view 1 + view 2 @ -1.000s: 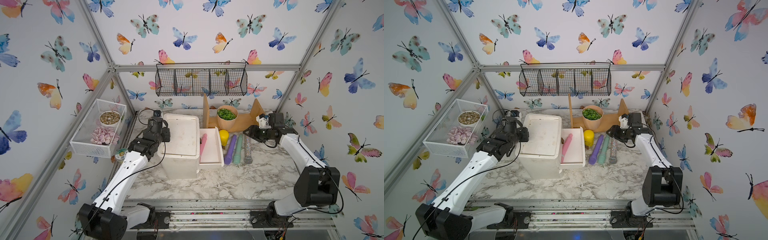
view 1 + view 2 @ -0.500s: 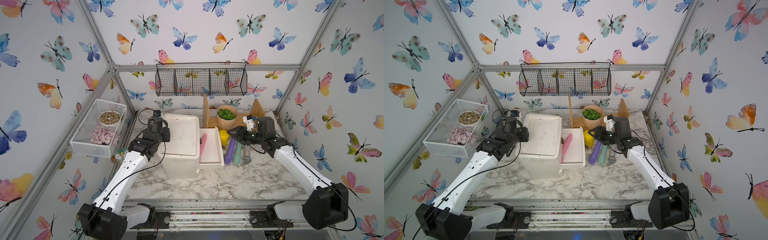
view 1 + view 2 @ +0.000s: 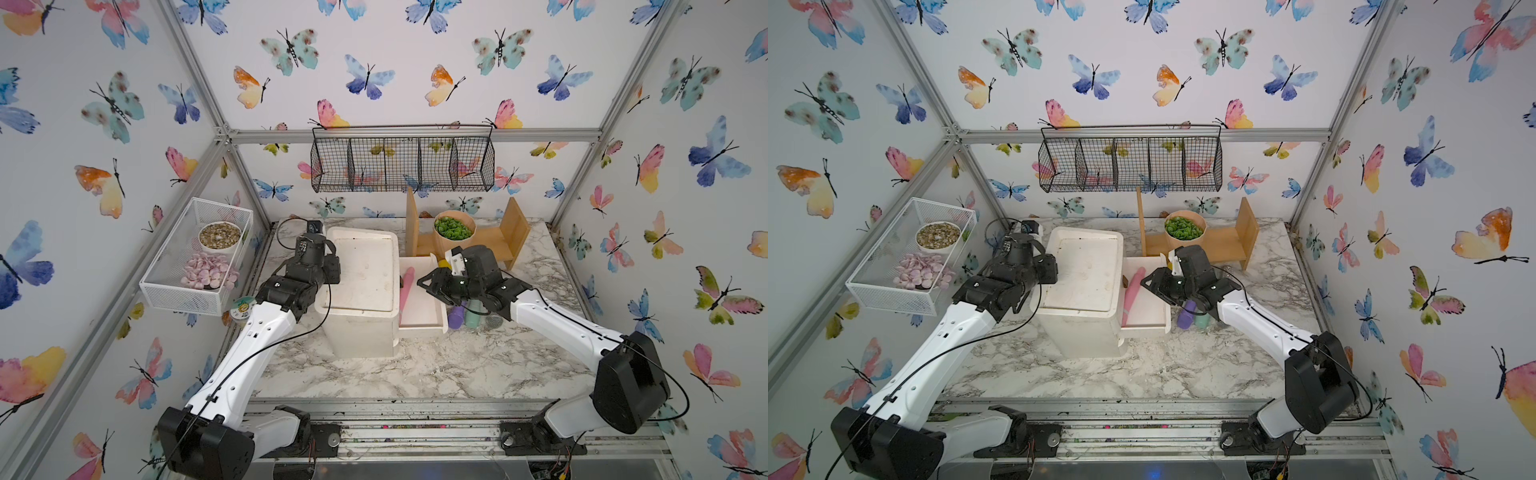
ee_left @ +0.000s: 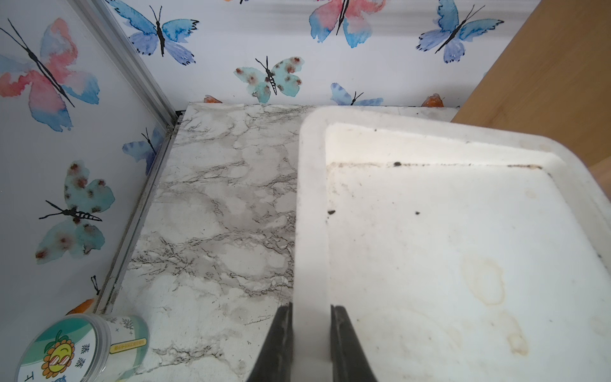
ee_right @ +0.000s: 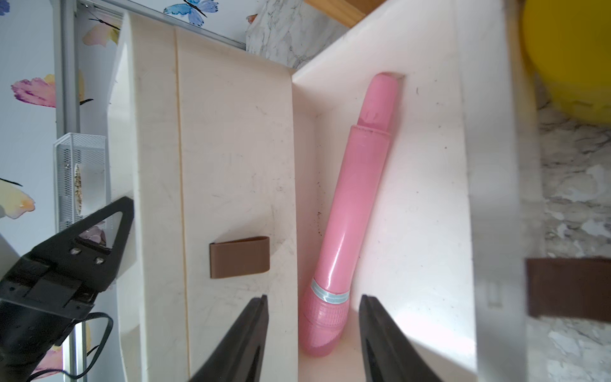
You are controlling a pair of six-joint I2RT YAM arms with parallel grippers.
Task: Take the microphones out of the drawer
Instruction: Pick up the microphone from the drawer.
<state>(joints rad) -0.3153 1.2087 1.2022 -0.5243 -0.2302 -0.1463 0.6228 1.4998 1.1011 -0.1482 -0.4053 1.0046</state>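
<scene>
Right gripper (image 5: 312,297), jaws parted, hovers over the head of the slim pink plastic microphone (image 5: 353,198), which lies inside the pulled-out white plastic drawer (image 5: 426,215). Left gripper (image 4: 310,306) pinches the rim of the white plastic cabinet (image 4: 429,248) housing that drawer. Drawer open; grasp and lift-out seemingly remain.

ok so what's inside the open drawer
A pink microphone lies lengthwise in the drawer, close to the white cabinet; the rest of the floor shows bare. Any part of the drawer inside the cabinet is hidden.
</scene>
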